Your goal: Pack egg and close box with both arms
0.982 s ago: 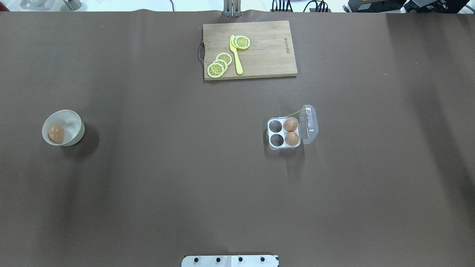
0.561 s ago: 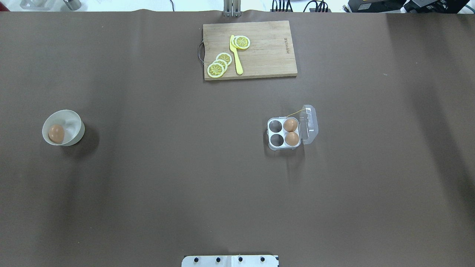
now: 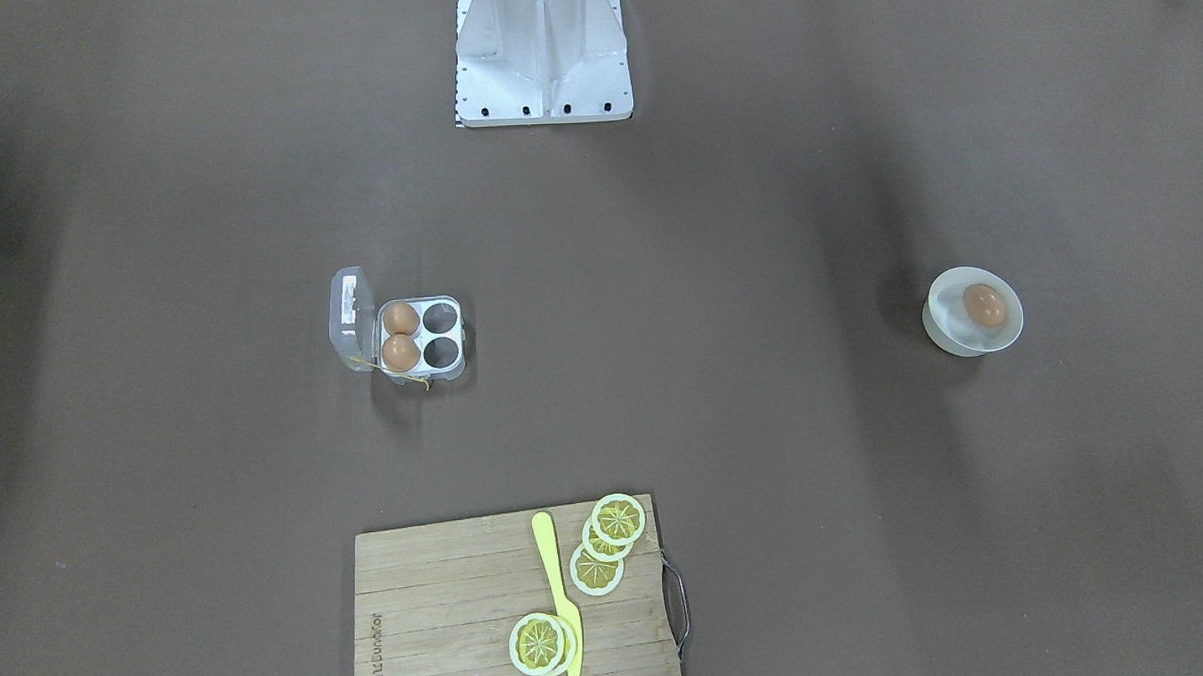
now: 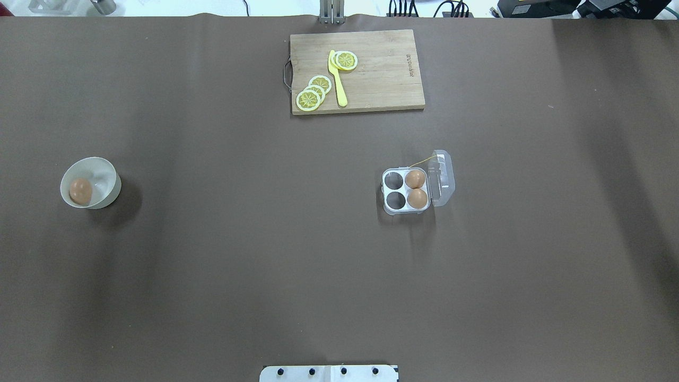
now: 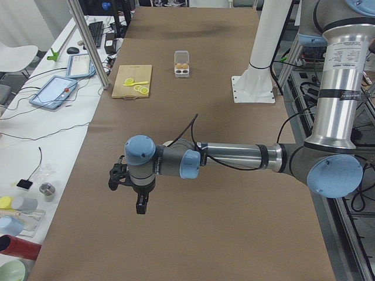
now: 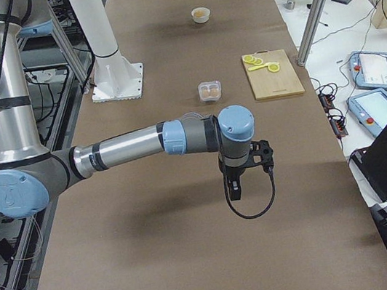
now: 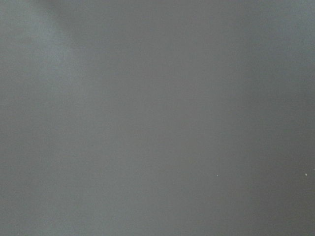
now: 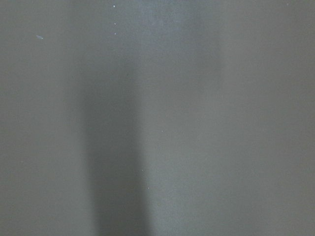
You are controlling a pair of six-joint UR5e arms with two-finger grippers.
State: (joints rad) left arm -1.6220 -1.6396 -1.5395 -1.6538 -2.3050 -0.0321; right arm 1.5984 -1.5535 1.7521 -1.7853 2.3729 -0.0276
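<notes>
One brown egg lies in a white bowl at the table's left. The clear box stands right of centre with its lid open to the right. Two eggs fill its right cells and its two left cells are empty. My left gripper hangs above the table near the bowl, seen only in the exterior left view. My right gripper hangs above the table's right part, seen only in the exterior right view. I cannot tell whether either is open or shut. Both wrist views show only bare brown cover.
A wooden cutting board with lemon slices and a yellow knife lies at the far middle edge. The white robot base stands at the near edge. Side tables with tablets flank the far side.
</notes>
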